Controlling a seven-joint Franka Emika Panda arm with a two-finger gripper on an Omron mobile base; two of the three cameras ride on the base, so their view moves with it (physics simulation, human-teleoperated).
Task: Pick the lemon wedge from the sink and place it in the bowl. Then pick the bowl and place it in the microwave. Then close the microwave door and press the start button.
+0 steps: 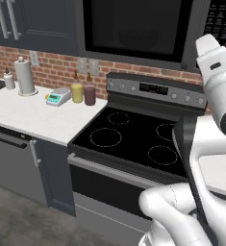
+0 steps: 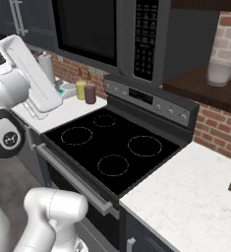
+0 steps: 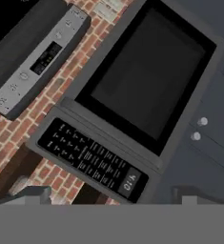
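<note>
Microwave shut, start button yet to be pressed

The microwave door (image 1: pixel 133 29) is seen closed against the microwave (image 2: pixel 112 34) above the stove (image 2: pixel 112 145), and a faint rounded shape behind the glass may be the bowl, though that cannot be told for certain. The keypad strip (image 3: pixel 92 159) is framed in the hand view, with the gripper (image 3: pixel 111 194) spread wide and empty, apart from it; pressing start is judged to be what is left

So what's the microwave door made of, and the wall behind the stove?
The microwave door looks like dark grey metal or plastic around a black glass window; the window is smooth and faintly shiny. The wall looks like rough red brick, with pale mortar lines between the blocks.
</note>
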